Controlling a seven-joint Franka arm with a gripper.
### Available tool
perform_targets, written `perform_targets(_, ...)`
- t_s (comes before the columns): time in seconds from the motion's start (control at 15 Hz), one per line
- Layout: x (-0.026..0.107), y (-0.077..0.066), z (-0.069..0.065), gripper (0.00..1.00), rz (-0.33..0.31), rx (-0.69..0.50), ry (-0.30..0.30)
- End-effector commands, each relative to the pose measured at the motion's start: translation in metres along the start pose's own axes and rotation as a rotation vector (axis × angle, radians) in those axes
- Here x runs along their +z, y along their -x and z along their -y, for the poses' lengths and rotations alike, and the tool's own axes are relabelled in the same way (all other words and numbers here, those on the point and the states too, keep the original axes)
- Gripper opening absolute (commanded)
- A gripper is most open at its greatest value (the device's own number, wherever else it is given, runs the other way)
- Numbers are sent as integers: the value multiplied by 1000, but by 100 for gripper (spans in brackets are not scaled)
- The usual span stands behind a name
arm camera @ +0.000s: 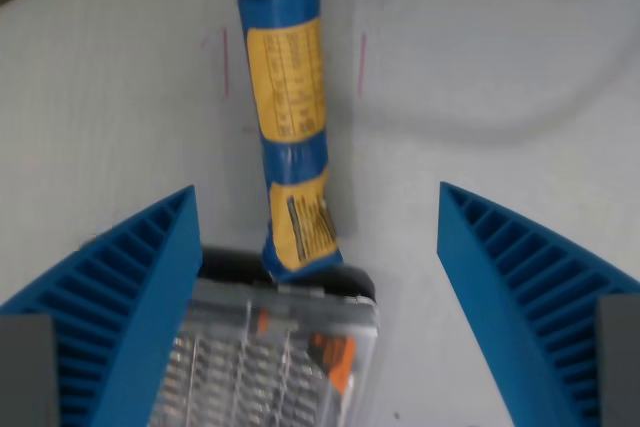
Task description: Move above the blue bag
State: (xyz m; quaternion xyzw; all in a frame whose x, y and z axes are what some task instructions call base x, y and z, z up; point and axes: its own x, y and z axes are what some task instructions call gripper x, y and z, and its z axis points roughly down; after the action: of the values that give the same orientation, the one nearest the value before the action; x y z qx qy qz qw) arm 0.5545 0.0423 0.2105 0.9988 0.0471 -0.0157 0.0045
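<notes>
The blue bag [288, 107] with yellow labels lies lengthwise on the white table, running from the top centre of the wrist view down to the middle. My gripper [316, 215] is open, its two blue ribbed fingers [130, 297] at the lower left and lower right. The bag's near end lies between the fingertips, closer to the left one. Nothing is held.
A clear plastic case [275, 357] with metal bits and orange parts lies at the bottom centre, under the bag's near end. Thin red marks [225, 62] are drawn on the white table [480, 67] on both sides of the bag. A dark edge shows at the top left corner.
</notes>
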Motion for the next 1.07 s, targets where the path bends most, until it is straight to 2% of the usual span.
perform_targets(0.07,13,2,6,100,-84,19,95)
perform_targets(0.67,57,-4,14,100,-87,17,103)
perform_targets(1.07,68,-3,17,100,-87,14,100)
